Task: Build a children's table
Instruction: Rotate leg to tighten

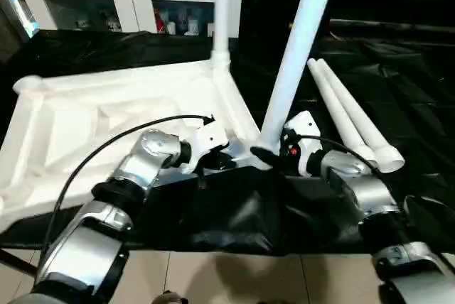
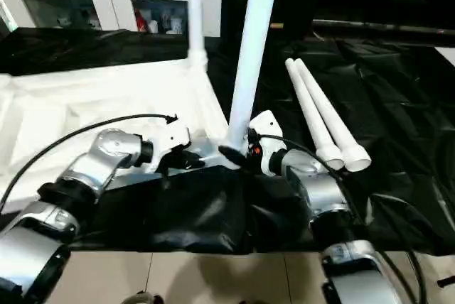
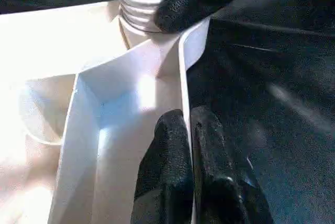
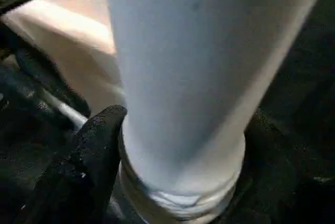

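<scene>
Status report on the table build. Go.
Left tool shut on tabletop rim. Right tool around near leg at its corner socket. One leg standing at far corner, two spare legs lying right. Nothing in the way.

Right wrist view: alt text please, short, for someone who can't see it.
A white table leg stands close up with the right end effector around its ridged lower end, one black finger on each side. Behind it lie the white tabletop and black cloth.
</scene>
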